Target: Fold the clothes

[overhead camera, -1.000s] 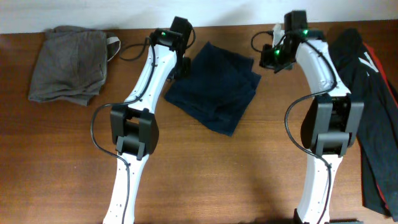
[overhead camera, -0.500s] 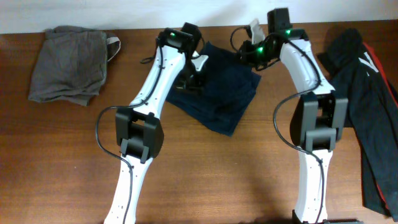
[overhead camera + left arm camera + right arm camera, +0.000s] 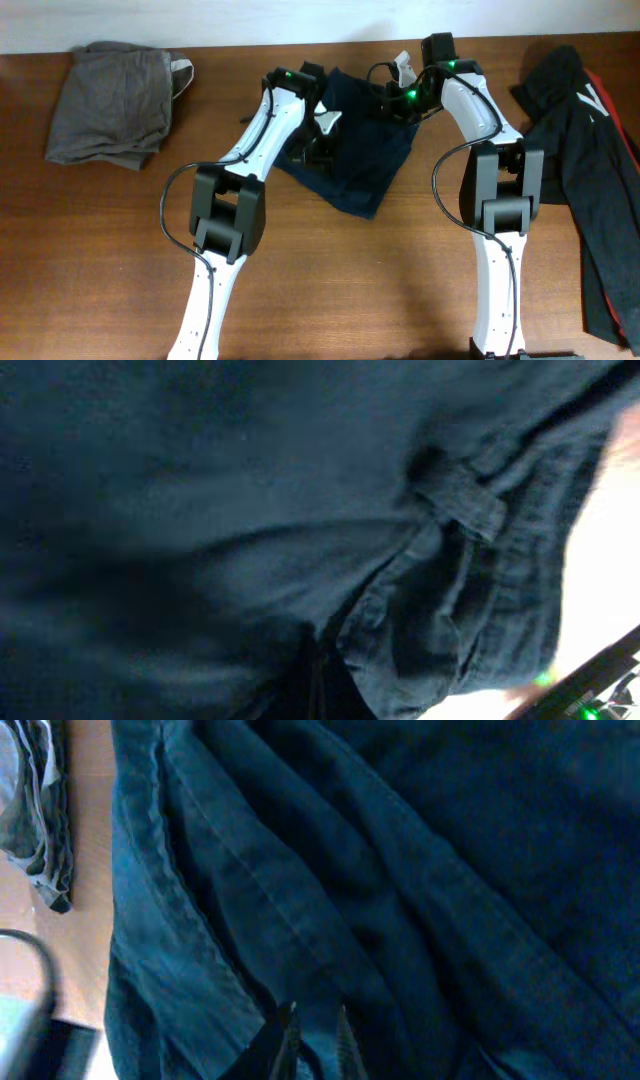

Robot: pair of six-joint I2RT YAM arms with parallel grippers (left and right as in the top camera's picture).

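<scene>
The clothes here are a dark navy garment (image 3: 352, 152) lying folded at the middle back of the table. My left gripper (image 3: 318, 140) is pressed down on its left part. In the left wrist view the navy cloth (image 3: 250, 510) fills the frame, and the fingers (image 3: 316, 685) show only as one thin dark shape, seemingly shut. My right gripper (image 3: 395, 97) is on the garment's back right corner. In the right wrist view its two fingertips (image 3: 315, 1020) stand close together with a fold of navy cloth (image 3: 400, 870) between them.
A grey garment (image 3: 112, 100) lies folded at the back left. A black garment with red and white trim (image 3: 590, 170) lies along the right edge. Bare brown tabletop (image 3: 350, 280) runs along the front. A grey patterned cloth edge (image 3: 35, 810) shows in the right wrist view.
Both grippers have moved inward from beside the navy garment's back corners onto it. The left one has also moved forward. The garment's back edge looks unchanged.
</scene>
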